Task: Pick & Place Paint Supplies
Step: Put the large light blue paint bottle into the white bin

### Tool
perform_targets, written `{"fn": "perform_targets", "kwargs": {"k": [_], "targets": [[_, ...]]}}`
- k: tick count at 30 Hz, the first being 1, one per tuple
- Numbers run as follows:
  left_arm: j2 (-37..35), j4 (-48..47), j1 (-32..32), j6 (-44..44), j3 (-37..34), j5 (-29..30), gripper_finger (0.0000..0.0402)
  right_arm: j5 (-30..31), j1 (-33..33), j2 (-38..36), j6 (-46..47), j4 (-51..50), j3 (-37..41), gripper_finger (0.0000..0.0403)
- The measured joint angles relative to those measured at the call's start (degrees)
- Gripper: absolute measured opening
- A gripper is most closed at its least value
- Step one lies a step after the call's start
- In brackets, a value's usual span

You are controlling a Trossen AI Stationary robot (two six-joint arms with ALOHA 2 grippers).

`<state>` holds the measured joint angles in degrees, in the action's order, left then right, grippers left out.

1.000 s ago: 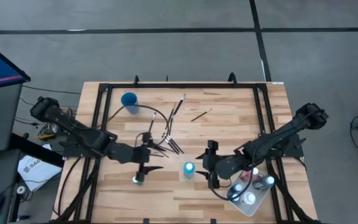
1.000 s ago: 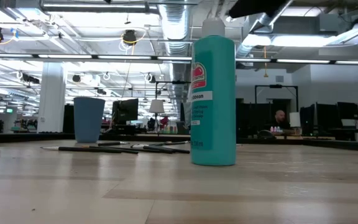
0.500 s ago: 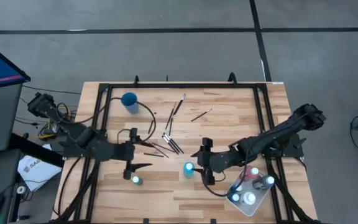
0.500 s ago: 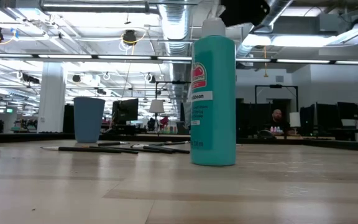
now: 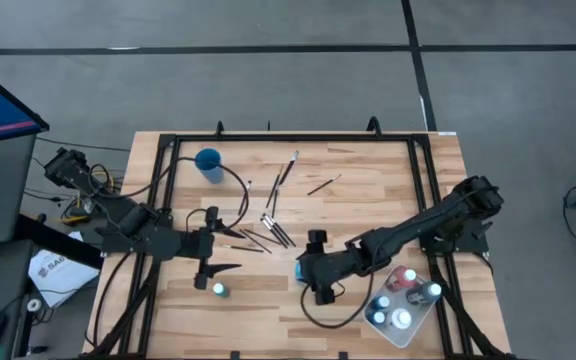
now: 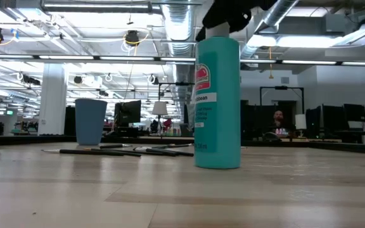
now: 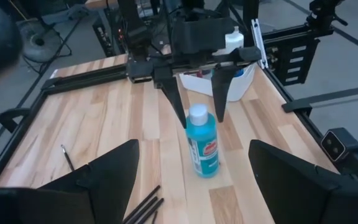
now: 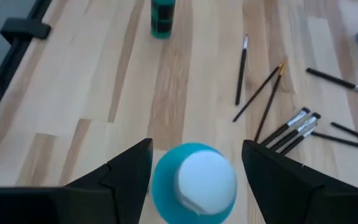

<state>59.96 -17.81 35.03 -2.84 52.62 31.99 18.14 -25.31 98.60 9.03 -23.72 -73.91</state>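
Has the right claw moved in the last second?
Yes. The right claw has shifted left, from beside the tray to over the teal bottle.

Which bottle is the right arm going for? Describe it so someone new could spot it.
On the wooden table, look near the front middle, left of the white tray. The teal bottle stands upright there with the open right gripper straddling its pale cap. The other loose teal bottle stands alone farther left, by the left gripper.

In the high view the right gripper (image 5: 309,272) covers most of the teal bottle (image 5: 301,270). The bottles in the white tray (image 5: 415,322) are small but can be told apart by colour.
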Motion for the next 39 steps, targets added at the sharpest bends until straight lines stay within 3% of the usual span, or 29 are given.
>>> {"fn": "perform_targets", "kwargs": {"k": [9, 23, 30, 39], "targets": [[0.0, -0.26, -0.02, -0.62, 0.0, -0.02, 0.0298, -0.34, 0.1, 0.1, 1.97, -1.47, -0.08, 0.0231], [0.02, -0.23, -0.04, -0.65, 0.0, -0.04, 0.0298, -0.34, 0.1, -0.08, 3.07, -2.44, -0.11, 0.0113], [0.02, -0.21, -0.04, -1.08, 0.0, -0.07, 0.0298, -0.19, -0.18, -0.08, 3.22, -2.6, -0.2, 0.0122], [0.02, -0.21, -0.04, -1.08, 0.0, -0.09, 0.0298, -0.16, -2.97, 0.0, 3.03, -10.88, -5.2, 0.0112]]}}
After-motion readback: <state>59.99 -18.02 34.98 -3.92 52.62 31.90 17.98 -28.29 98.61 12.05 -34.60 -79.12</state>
